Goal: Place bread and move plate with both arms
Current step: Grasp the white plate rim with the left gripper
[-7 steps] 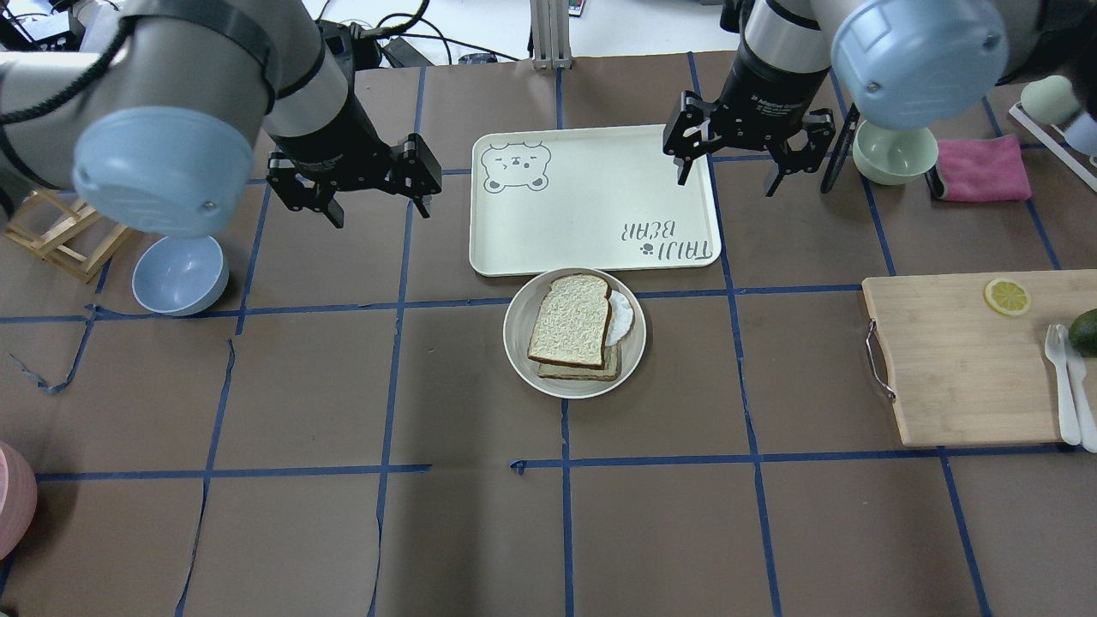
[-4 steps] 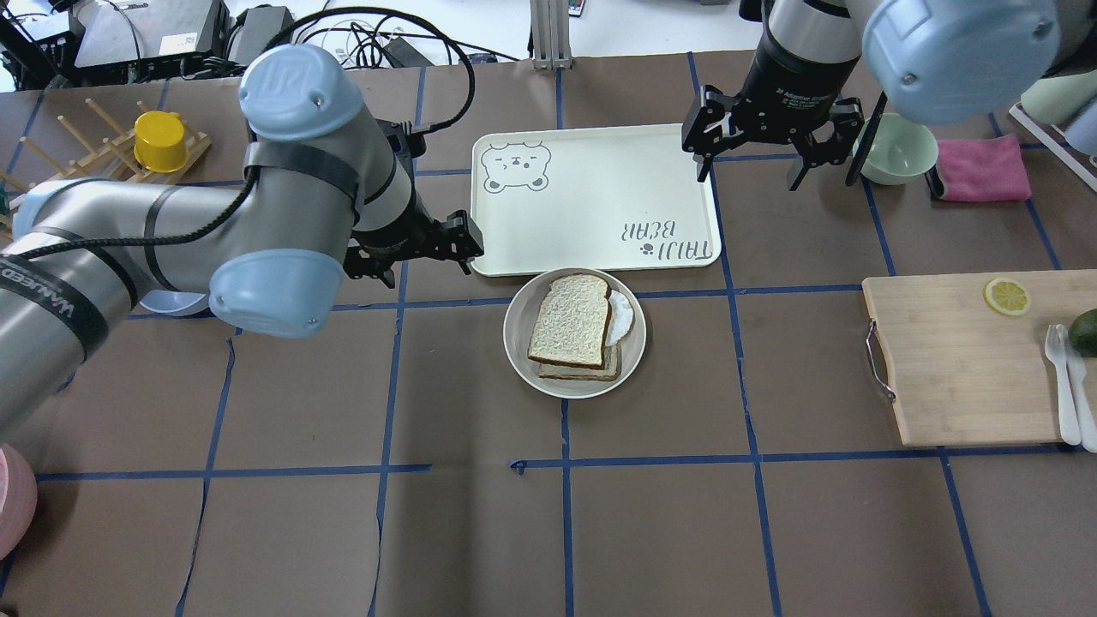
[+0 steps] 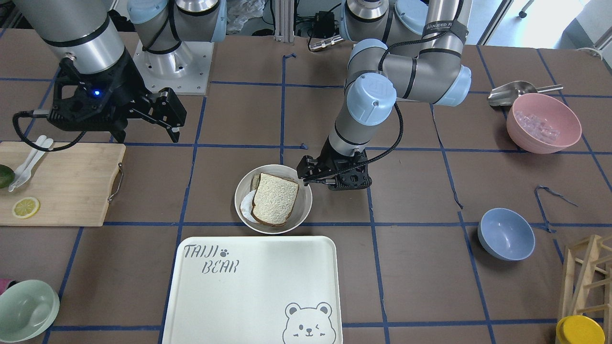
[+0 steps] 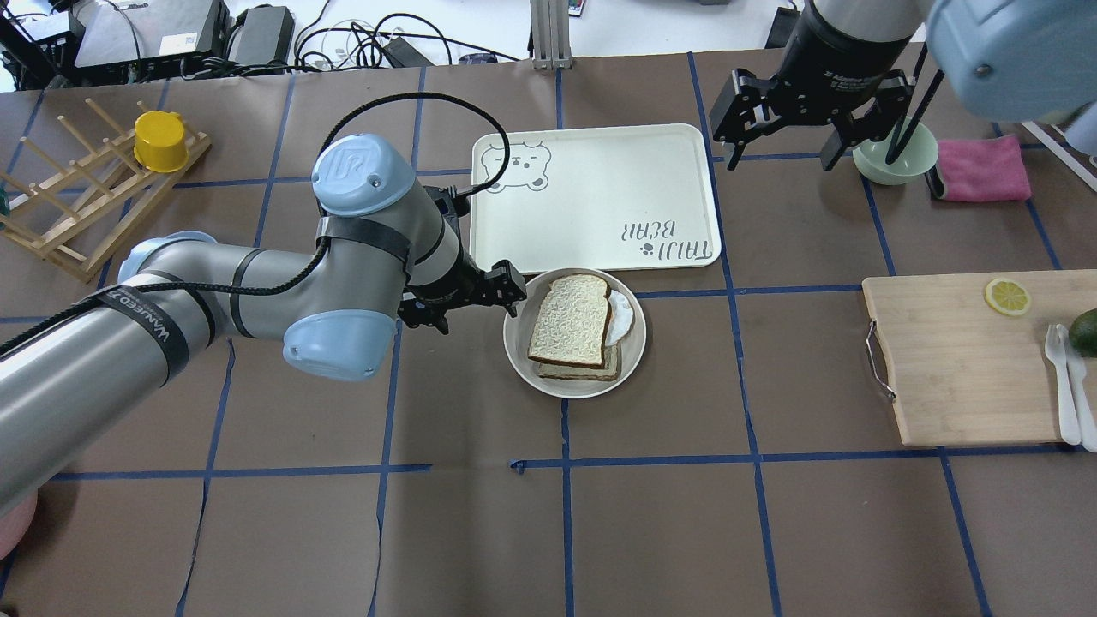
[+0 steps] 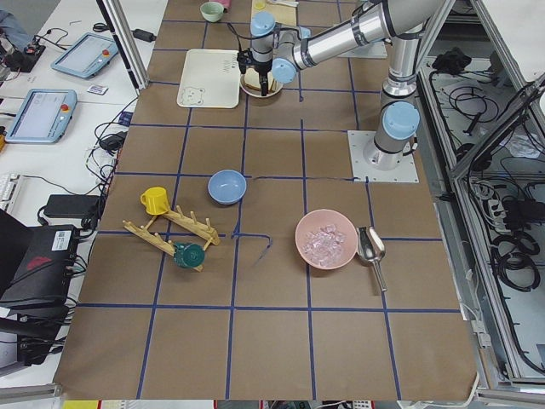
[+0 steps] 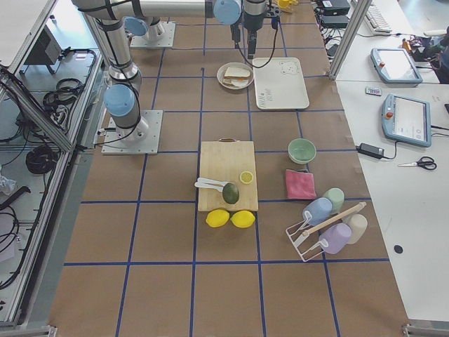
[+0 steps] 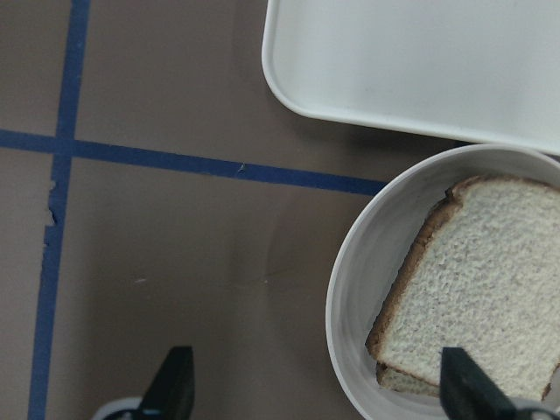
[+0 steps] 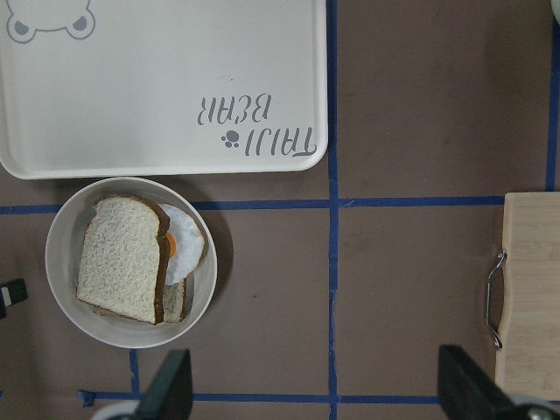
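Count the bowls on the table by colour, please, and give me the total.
Pink bowl: 1
Blue bowl: 1
Green bowl: 1
Total: 3

Cream rectangular bear-print tray (image 4: 591,197) mid-table; wooden cutting board (image 4: 960,360) bearing lemon slice (image 4: 1007,296); pale-green bowl (image 4: 878,167) beside pink cloth (image 4: 981,169); light-blue round bowl (image 3: 506,234).
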